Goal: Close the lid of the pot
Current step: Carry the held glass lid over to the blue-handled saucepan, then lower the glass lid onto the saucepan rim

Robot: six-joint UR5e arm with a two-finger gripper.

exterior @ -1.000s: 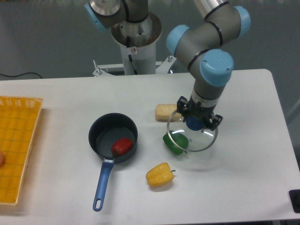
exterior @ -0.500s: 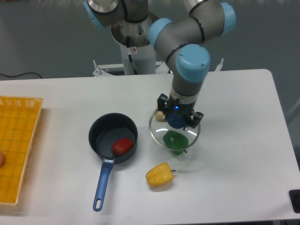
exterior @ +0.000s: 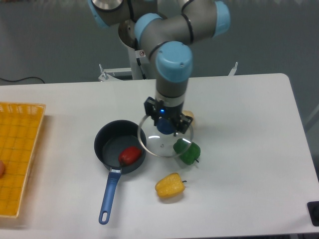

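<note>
The pot (exterior: 112,144) is a small dark blue-grey saucepan with a long blue handle (exterior: 108,196) pointing toward the front. It stands left of centre with a red pepper (exterior: 130,155) inside. My gripper (exterior: 166,125) is shut on the blue knob of the clear glass lid (exterior: 158,144) and holds it above the table, just right of the pot. The lid's left rim reaches the pot's right edge.
A green pepper (exterior: 188,152) lies under the lid's right edge. A yellow pepper (exterior: 170,185) lies in front. A pale bread-like piece (exterior: 189,117) shows behind the gripper. A yellow basket (exterior: 17,159) sits at the left edge.
My gripper has carried the lid leftward, from over the green pepper toward the pot. The pot and peppers have not moved.
</note>
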